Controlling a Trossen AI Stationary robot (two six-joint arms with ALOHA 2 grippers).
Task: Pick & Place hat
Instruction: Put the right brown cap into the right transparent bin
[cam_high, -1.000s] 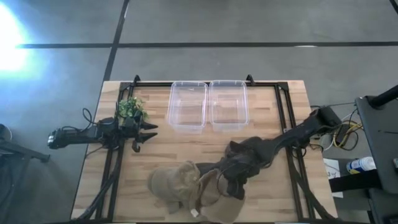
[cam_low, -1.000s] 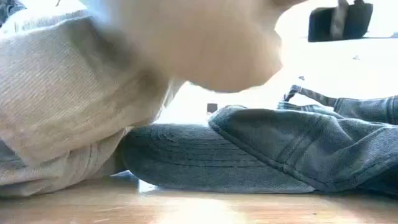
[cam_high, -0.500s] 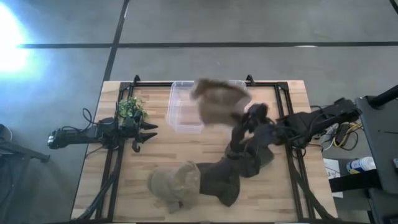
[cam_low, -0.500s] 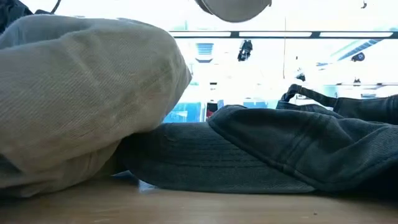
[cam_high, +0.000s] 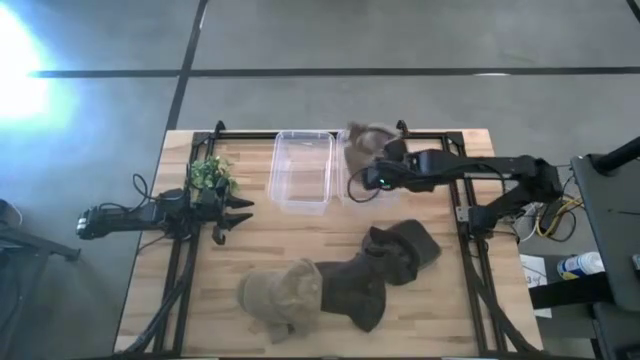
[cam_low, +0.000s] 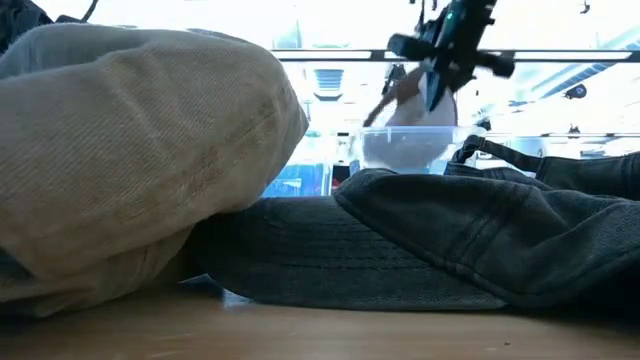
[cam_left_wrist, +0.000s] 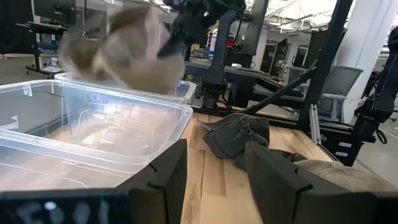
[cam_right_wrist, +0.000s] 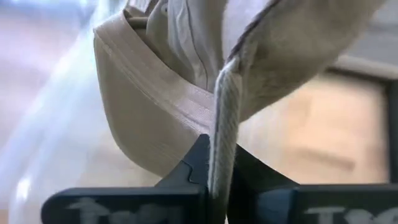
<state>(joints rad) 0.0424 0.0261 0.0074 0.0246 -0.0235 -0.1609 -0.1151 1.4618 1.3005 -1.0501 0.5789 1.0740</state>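
High view: the tan hat (cam_high: 368, 141) hangs at the right pincer (cam_high: 372, 176), over the clear bin (cam_high: 368, 190) by the table's (cam_high: 470, 310) far edge. The left pincer (cam_high: 237, 213) waits near the left edge.

Right wrist view: the fingers are clamped on the hat's strap.

Low view: the hat seems above the bin rim.

Left wrist view: its fingers (cam_left_wrist: 168, 171) are apart, empty.
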